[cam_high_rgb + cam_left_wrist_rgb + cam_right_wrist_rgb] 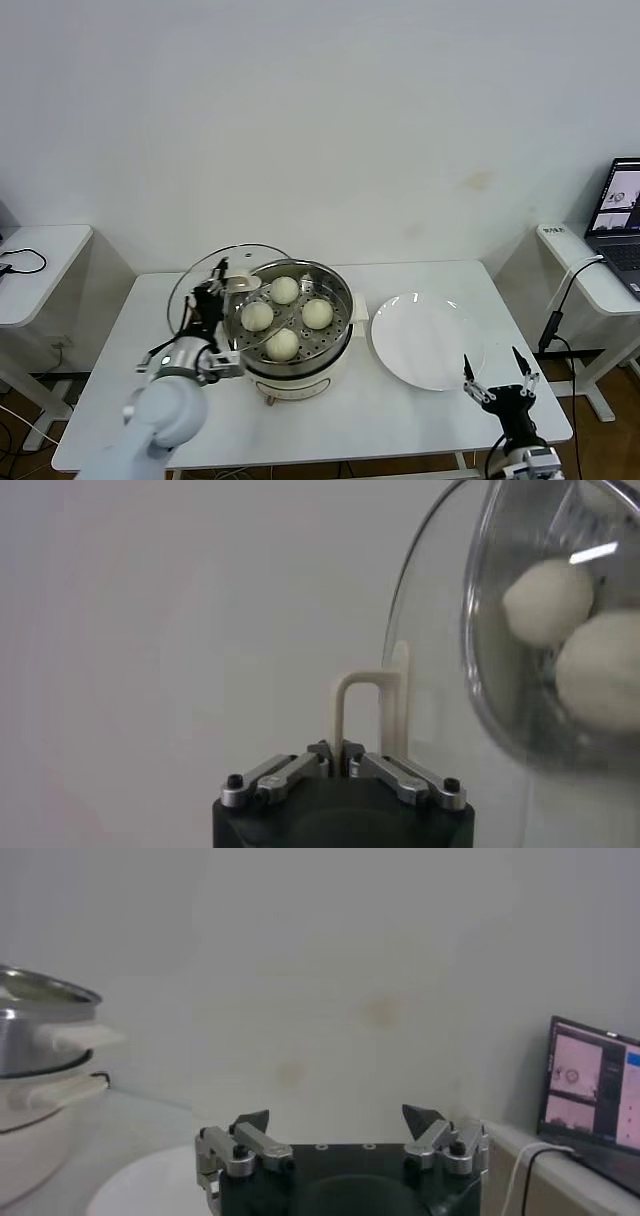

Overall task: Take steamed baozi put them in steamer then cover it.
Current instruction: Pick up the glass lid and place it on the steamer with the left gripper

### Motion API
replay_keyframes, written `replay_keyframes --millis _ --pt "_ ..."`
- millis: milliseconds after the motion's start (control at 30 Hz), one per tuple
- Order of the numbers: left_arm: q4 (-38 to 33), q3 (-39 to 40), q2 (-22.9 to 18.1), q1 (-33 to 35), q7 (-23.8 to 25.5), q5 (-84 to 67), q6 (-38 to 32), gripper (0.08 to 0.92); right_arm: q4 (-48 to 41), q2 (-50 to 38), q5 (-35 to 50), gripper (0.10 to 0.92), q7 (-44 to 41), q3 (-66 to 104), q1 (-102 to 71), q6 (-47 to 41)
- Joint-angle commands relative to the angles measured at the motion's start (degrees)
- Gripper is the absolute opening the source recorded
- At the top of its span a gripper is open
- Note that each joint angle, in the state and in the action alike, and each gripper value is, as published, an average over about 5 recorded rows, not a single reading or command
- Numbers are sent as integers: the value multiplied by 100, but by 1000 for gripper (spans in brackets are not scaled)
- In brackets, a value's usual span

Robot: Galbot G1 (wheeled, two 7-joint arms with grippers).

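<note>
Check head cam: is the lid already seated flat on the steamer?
No. The lid is tilted in the air, partly over the steamer's left side, held by the left gripper, and all four baozi lie uncovered.

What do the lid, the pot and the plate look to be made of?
Lid: clear glass, it seems; the wall shows through it, with a cream, probably plastic handle.
Steamer pot: polished metal, likely stainless steel, mirror-bright, on a white base.
Plate: glossy white, ceramic or melamine; cannot tell which.

text: none legible | laptop screen [622, 208]: too small to read
</note>
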Motion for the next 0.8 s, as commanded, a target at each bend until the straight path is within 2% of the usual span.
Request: replay_keyframes --millis 33,233,800 --pt "195 1162 -760 -650 662 1444 424 145 -102 173 -450 823 32 -108 15 -10" --pt "464 1260 -1131 -776 767 1680 420 145 -138 198 -538 823 42 -145 32 -6" --pt "930 1136 -1427 -694 763 1929 255 145 -184 168 -502 823 36 -231 8 35"
